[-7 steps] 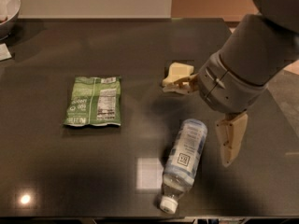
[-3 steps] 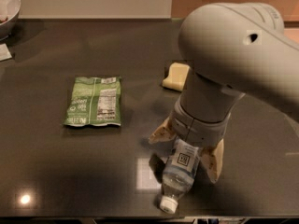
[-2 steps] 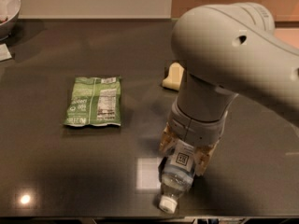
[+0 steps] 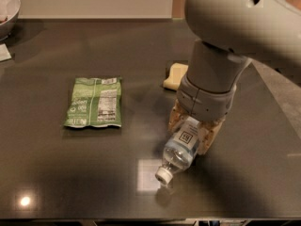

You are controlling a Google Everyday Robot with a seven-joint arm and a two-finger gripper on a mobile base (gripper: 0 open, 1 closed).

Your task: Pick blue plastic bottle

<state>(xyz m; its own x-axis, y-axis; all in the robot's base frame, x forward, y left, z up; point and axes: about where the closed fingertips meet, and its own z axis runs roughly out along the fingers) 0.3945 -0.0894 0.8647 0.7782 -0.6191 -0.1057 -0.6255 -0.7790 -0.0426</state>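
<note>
The blue plastic bottle is a small clear, pale-blue bottle with a white cap and a light label bearing a dark square logo. It hangs tilted, cap down and toward the front left, a little above the dark table, with its shadow below the cap. My gripper is shut on the bottle's upper body, one tan finger on each side of the label. The big grey arm above hides the bottle's base.
A green snack packet lies flat to the left. A pale yellow sponge sits just behind the arm. A bowl's rim shows at the far left corner. The table's right edge runs diagonally behind the arm.
The arm came down over the lying bottle and the fingers closed on it. The bottle has risen off the table, its cap end now higher and tilted.
</note>
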